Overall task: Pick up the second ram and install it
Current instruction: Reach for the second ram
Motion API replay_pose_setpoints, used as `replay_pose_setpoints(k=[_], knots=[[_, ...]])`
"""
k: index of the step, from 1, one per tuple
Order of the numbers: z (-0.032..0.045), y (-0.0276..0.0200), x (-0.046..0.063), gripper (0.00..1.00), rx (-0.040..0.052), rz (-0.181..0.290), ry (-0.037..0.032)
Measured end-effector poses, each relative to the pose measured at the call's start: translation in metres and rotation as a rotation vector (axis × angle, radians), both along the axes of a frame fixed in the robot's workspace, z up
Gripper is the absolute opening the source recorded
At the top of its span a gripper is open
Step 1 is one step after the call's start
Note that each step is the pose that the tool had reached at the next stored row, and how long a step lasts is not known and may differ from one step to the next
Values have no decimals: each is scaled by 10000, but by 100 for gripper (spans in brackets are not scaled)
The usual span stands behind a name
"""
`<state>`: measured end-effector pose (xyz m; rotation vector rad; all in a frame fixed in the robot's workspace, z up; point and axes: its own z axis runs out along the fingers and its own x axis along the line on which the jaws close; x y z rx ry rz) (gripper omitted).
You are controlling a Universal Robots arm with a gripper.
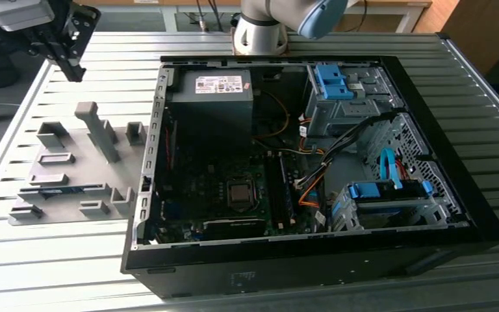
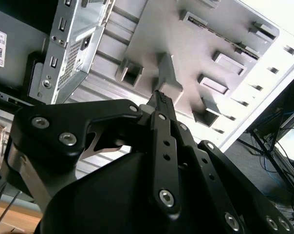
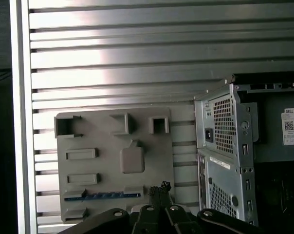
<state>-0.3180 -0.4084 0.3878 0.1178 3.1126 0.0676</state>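
Observation:
The second ram [image 1: 62, 190] is a slim blue-green stick lying on edge in a slot of the grey holder plate [image 1: 76, 136], near the plate's front end. In the first wrist view the second ram [image 3: 102, 195] shows as a thin blue strip low on the holder plate [image 3: 113, 131]. My gripper [image 1: 75, 71] hangs high above the table beyond the plate's far end, well away from the stick. Its black fingers are shut together with nothing between them, as both wrist views show [image 2: 160, 96] [image 3: 160, 187].
An open black computer case [image 1: 457, 214] lies on the slatted metal table [image 1: 76, 260] at the exterior view's right of the plate. Inside are the motherboard [image 1: 232, 195], dark memory slots [image 1: 277, 185], a power supply [image 1: 215, 91] and blue drive cages [image 1: 336, 81]. Upright grey blocks [image 1: 98, 130] stand on the plate.

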Motion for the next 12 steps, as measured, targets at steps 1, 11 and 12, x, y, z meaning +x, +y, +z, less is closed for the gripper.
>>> replay_pose_setpoints(k=[1,11,12], knots=[[-2,-27,-23,11,0,-1,0],[-33,-235,-234,11,-1,-1,0],[-35,-239,-271,11,-1,-1,-1]])
